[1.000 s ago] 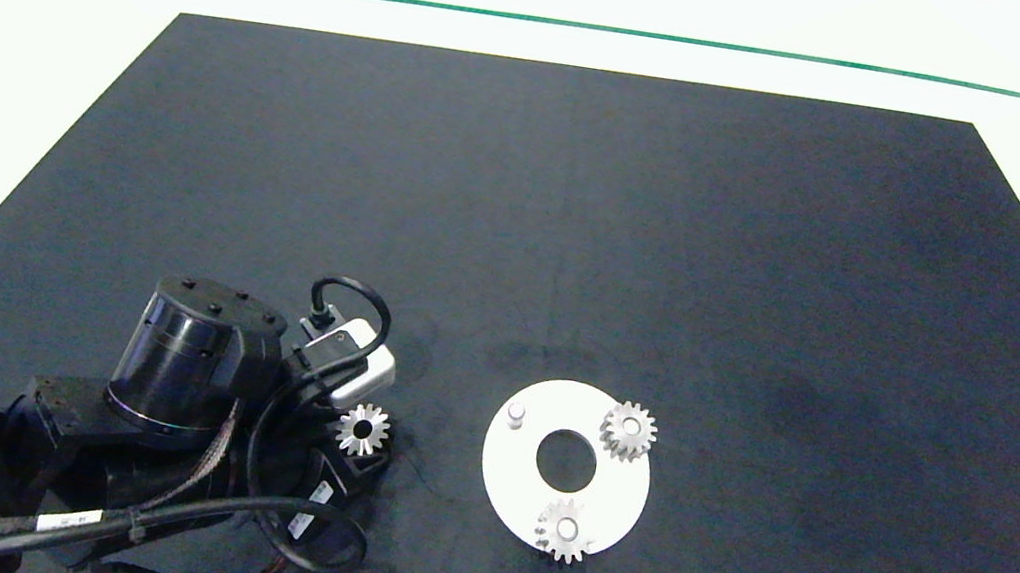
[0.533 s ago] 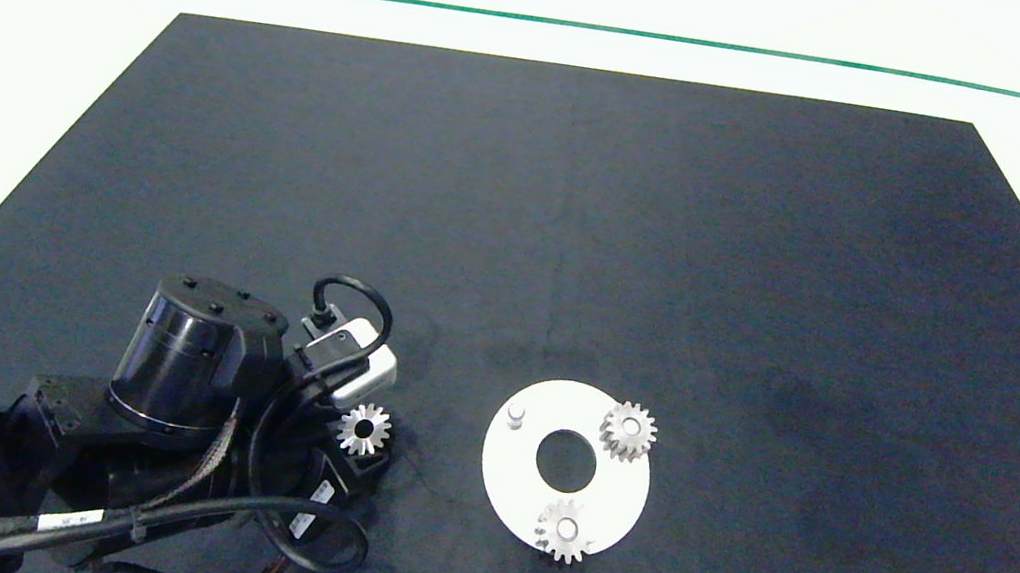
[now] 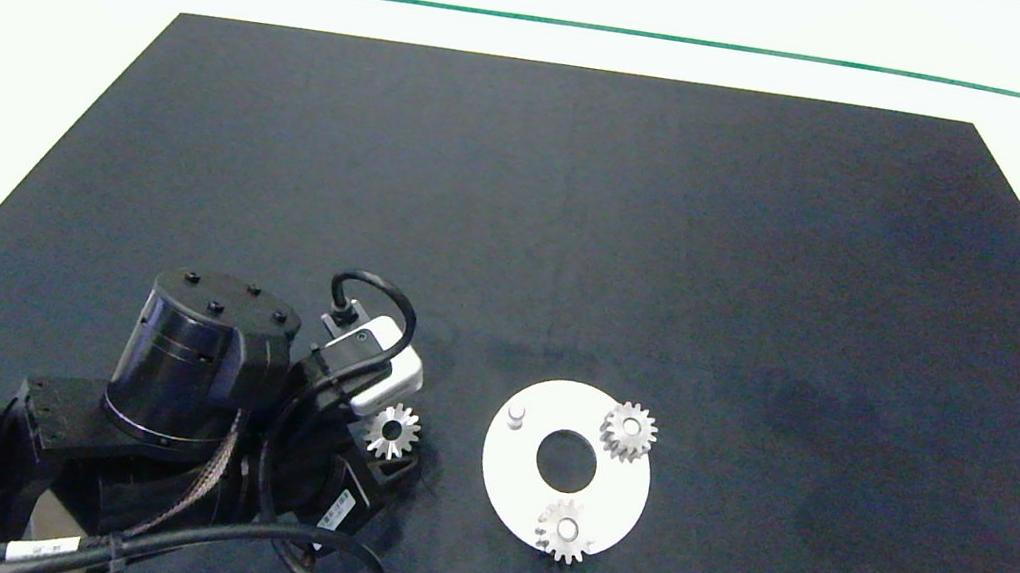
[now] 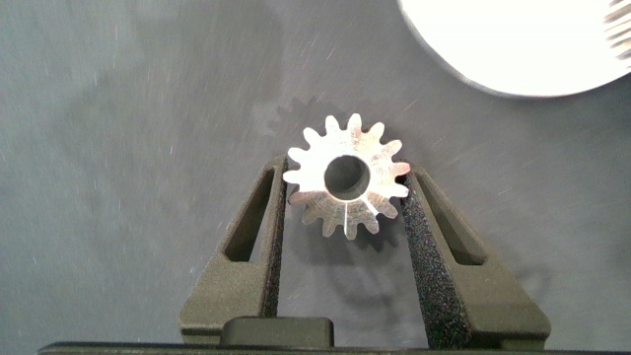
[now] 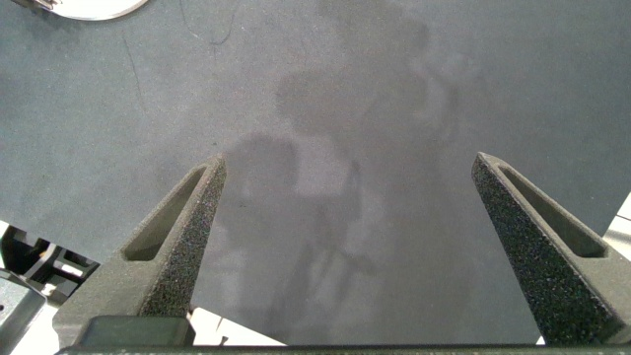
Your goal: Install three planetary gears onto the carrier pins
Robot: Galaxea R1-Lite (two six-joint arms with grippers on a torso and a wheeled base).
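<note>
The planetary gears number three: two sit on pins on the white disc (image 3: 508,468), one (image 3: 628,432) at its far right edge and one (image 3: 564,529) at its near edge, while the third gear (image 3: 393,431) is clamped between the left gripper's (image 4: 345,202) fingers, left of the disc and apart from it. The left wrist view shows the foam pads pressing its teeth, which the head view hides. One bare carrier pin (image 3: 515,415) stands on the disc's left side. The right gripper (image 5: 350,212), fingers wide apart, hangs over bare black mat (image 3: 581,216); the head view catches only a tip at its right edge.
</note>
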